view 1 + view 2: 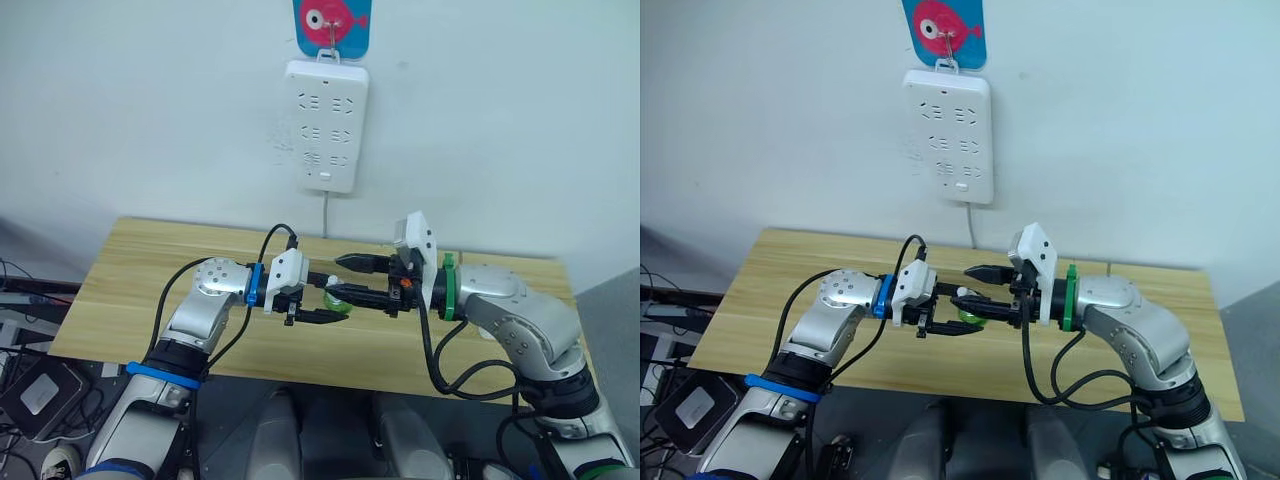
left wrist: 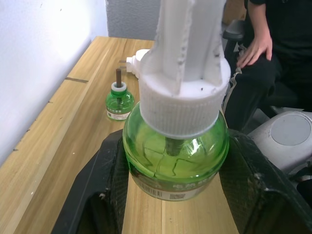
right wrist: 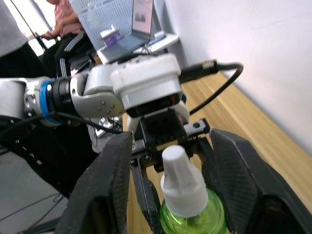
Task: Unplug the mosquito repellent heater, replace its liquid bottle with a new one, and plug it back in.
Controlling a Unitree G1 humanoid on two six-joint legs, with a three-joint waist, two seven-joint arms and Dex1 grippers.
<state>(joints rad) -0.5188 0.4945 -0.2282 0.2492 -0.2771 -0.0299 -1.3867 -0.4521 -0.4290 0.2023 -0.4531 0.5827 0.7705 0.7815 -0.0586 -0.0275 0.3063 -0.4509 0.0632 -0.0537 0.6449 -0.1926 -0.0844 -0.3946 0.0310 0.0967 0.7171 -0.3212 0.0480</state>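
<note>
Liquid bottle (image 2: 174,155), illegible label, clamped in left pincer (image 1: 318,306)

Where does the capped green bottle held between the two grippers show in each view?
Left eye: capped bottle at centre, between the grippers.
Right eye: centre, same spot.
Left wrist: large in the foreground, cap toward the camera.
Right wrist: bottom centre, white cap up.
Shared landmark: the wooden table.

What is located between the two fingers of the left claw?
A green liquid bottle with a white cap, seen in the left wrist view.
</note>
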